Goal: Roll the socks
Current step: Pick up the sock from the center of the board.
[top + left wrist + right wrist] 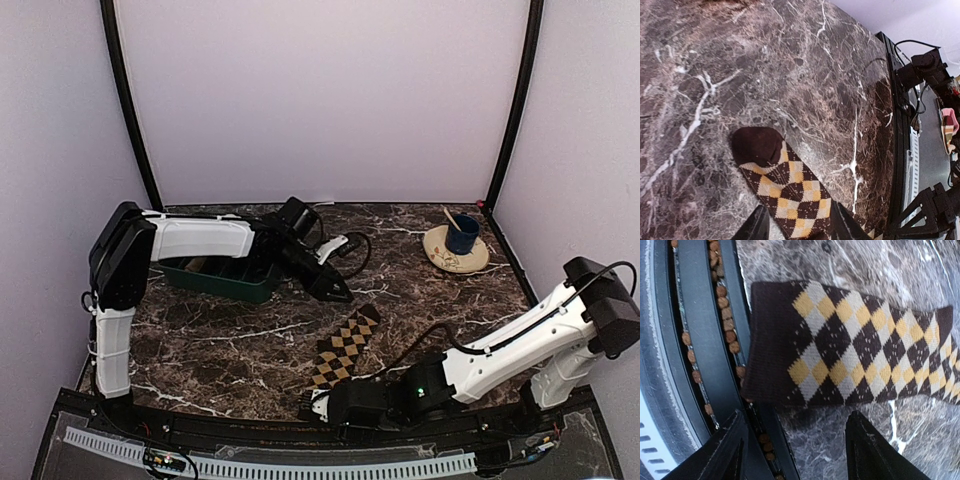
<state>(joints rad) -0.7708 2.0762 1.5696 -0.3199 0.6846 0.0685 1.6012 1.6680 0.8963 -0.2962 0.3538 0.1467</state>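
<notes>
- Checkered sock (pixel 343 347): brown, black and yellow diamond knit. It lies flat and unrolled on the counter (pixel 430 300), with the dark toe toward the middle and the cuff at the near edge, touching the black rail (pixel 700 340).
- Second sock: not visible in any view, so its location cannot be told.
- Right end effector (pixel 796 415): fingers apart and empty. It sits low at the cuff end, just short of the fabric.
- Left end effector (pixel 340 295): fingers apart and empty. It hangs above the counter near the toe end and is not touching the sock.
- Risk, near edge: a nudge or a missed pinch at the cuff could drag the sock over the rail and off the counter.
- Risk, surface: the polished stone looks slick, so the sock may slide ahead of the fingers instead of curling into a roll.
- Risk, grip: catching only the top layer would likely give a loose, lopsided roll that springs open.
- Risk, crowding: with both arms on one short sock, the fingers could collide.
- Bystanders: green tray (pixel 225 280) beside the left arm, and blue cup (pixel 462 236) on a tan saucer (pixel 440 255), well apart.
- Writing, brands, labels: none legible.
</notes>
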